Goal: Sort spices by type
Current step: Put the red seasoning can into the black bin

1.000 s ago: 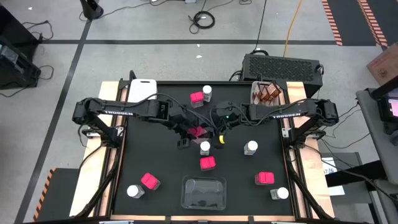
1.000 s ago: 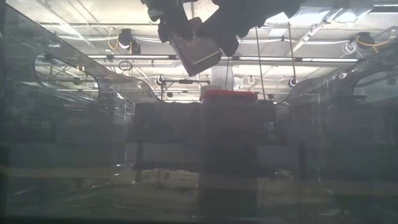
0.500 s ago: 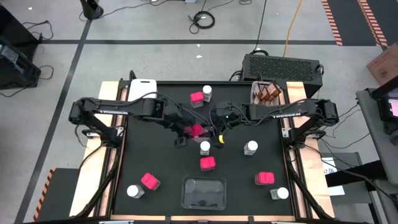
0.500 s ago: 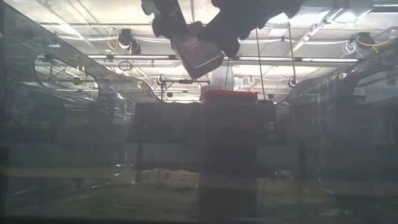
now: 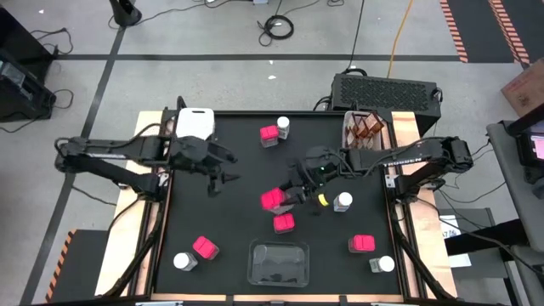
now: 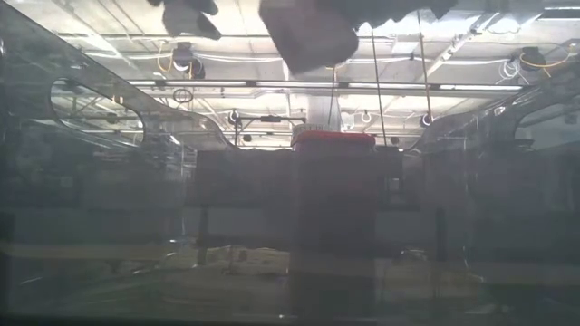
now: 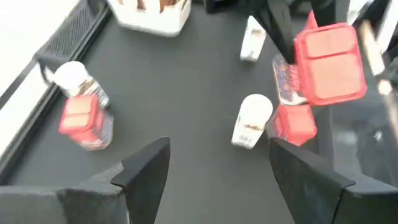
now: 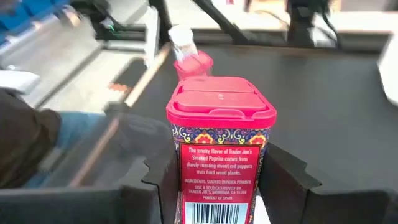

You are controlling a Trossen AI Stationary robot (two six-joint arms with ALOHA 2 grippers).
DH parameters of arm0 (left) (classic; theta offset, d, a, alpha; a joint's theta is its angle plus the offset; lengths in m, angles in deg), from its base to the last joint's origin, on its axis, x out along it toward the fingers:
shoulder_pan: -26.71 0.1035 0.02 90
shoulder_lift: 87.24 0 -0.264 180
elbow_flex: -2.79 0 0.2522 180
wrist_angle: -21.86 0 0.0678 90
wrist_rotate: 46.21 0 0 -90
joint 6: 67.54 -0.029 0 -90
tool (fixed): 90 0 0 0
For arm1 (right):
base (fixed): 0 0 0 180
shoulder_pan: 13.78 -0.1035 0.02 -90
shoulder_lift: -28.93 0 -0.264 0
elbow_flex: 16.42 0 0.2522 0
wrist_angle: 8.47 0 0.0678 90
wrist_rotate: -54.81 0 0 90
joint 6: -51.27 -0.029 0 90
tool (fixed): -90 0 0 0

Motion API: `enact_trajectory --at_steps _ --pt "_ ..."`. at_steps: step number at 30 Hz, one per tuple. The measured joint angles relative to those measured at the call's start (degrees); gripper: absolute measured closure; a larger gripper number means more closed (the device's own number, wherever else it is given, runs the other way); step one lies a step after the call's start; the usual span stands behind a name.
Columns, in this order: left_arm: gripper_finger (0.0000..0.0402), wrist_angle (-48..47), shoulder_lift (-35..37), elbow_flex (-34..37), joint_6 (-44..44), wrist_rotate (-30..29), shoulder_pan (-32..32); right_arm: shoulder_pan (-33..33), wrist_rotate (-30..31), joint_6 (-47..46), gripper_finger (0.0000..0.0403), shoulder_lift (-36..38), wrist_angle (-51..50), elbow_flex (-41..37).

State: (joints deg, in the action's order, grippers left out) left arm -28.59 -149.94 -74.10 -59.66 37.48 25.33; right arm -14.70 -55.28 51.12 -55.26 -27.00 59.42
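Grey concrete floor (image 5: 212, 76) with dark tape lines (image 5: 255, 58), coiled black cable (image 5: 277, 26) — ceiling strip lights (image 6: 272, 84) overhead

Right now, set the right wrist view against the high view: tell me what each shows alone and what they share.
Only the right wrist view shows the label on the pink box between the right gripper's fingers: smoked paprika, with a barcode.

Only the high view shows the left gripper, open and empty near the white tray, the brown jars at the far right, and the clear tray at the near edge.

Both show the right gripper holding that pink box.
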Motion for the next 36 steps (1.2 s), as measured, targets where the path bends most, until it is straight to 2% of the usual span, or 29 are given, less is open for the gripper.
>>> enact_trajectory --at_steps 3,6,9,12,16,23,32,36 --pt "0.0125 14.32 5.14 11.01 1.08 -0.02 -2.26 -1.92 -0.17 -1.27 0.0239 2.17 7.76 -5.20" --pt "0.0125 30.09 7.81 21.12 1.30 0.04 -4.29 -4.12 -2.26 -3.97 0.0239 3.21 21.47 -11.38" --pt "0.0125 42.84 8.38 28.17 0.61 0.00 -5.29 -6.60 -2.88 -7.50 0.0239 2.90 33.89 -17.36" --pt "0.0125 50.55 8.17 31.33 0.65 0.01 -5.41 -9.35 -2.63 -8.52 0.0239 0.82 41.47 -21.75" --pt "0.0125 51.87 8.20 31.84 0.57 0.00 -5.41 -13.04 -2.18 -8.26 0.0239 -3.06 44.84 -22.40" --pt "0.0125 54.41 8.24 31.73 0.63 0.01 -5.41 -17.28 0.66 -6.79 0.0239 -10.49 45.29 -17.92" --pt "0.0125 54.33 8.18 31.71 0.81 0.02 -5.36 -17.52 0.45 -4.52 0.0238 -21.90 45.44 -9.54" --pt "0.0125 53.95 8.18 31.71 0.83 0.02 -5.47 -17.56 -2.24 -4.56 0.0238 -25.02 45.32 -6.93"
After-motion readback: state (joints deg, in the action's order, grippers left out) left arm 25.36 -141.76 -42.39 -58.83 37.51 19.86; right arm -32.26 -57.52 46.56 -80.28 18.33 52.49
